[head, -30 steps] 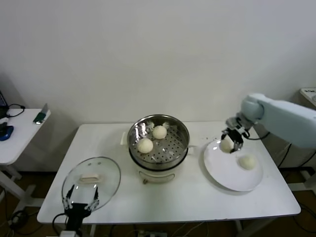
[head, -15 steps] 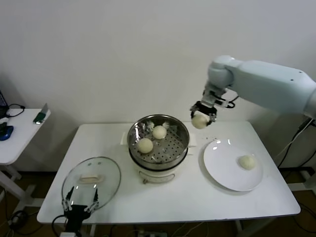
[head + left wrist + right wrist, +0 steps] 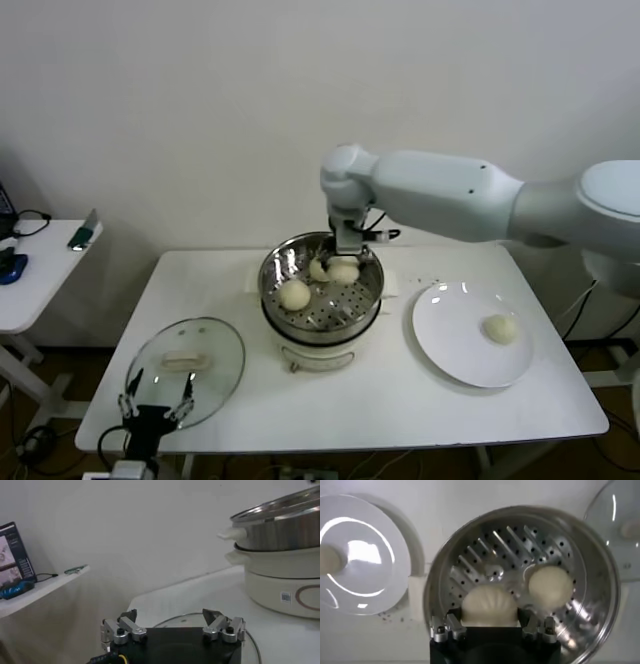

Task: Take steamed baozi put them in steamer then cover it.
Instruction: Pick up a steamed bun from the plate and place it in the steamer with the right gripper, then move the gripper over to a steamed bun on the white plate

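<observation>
In the steamer [image 3: 320,295], three baozi [image 3: 294,294]; on the plate [image 3: 455,345], one.

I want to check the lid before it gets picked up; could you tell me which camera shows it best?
The head view: the whole glass lid lies flat on the table, handle up. The left wrist view catches only part of its rim beyond the left pincer; the right wrist view shows one edge.

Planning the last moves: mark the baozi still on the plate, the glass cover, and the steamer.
baozi [image 3: 500,328], head view, centre of its dome.
cover [image 3: 186,372], head view, glass beside the handle.
steamer [image 3: 321,312], head view, perforated tray.
</observation>
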Tool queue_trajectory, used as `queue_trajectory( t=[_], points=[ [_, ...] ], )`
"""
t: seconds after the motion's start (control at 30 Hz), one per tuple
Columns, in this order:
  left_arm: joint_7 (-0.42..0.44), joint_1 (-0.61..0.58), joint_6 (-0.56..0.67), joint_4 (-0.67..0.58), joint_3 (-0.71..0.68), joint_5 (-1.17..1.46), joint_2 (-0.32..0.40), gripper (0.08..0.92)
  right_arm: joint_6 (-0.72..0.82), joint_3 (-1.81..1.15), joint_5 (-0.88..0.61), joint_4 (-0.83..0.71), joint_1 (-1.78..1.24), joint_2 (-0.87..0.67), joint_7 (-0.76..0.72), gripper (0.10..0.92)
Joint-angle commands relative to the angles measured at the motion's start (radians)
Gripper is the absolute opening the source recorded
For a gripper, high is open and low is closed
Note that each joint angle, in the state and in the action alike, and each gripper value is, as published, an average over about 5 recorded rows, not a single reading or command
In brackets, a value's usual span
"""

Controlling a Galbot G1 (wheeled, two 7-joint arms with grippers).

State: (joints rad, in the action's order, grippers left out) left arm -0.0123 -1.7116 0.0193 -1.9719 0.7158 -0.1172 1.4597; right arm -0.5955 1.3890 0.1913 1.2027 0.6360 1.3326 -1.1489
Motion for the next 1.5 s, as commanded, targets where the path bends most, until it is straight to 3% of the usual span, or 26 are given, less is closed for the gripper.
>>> queue_trajectory(
  t=[0.03, 0.63, 0.9, 1.2, 1.33, 1.5],
  points=[
    [0.001, 0.006, -0.004, 0.002, -0.003, 0.003, -0.003, 0.823, -0.042, 0.001, 0.047, 0.003, -0.071, 0.083, 0.004, 0.722],
    [0.004, 0.011, -0.002, 0.018, -0.008, 0.007, -0.004, 0.823, -0.009, 0.054, -0.041, 0.039, -0.071, 0.043, 0.008, 0.736],
    [0.003, 0.008, 0.001, 0.019, -0.006, 0.015, 0.001, 0.823, 0.001, 0.044, -0.038, 0.031, -0.069, 0.039, -0.001, 0.817],
    [0.003, 0.001, 0.000, 0.011, -0.004, 0.018, 0.002, 0.823, -0.008, -0.009, -0.022, 0.021, -0.009, -0.011, 0.004, 0.823],
    [0.003, 0.000, 0.000, 0.005, -0.006, 0.015, 0.002, 0.823, 0.060, -0.001, -0.110, 0.007, 0.060, -0.080, 0.030, 0.823],
    [0.003, -0.007, 0.002, -0.003, -0.007, 0.012, 0.002, 0.823, 0.346, 0.133, -0.321, 0.026, 0.201, -0.229, 0.077, 0.823]
  ],
)
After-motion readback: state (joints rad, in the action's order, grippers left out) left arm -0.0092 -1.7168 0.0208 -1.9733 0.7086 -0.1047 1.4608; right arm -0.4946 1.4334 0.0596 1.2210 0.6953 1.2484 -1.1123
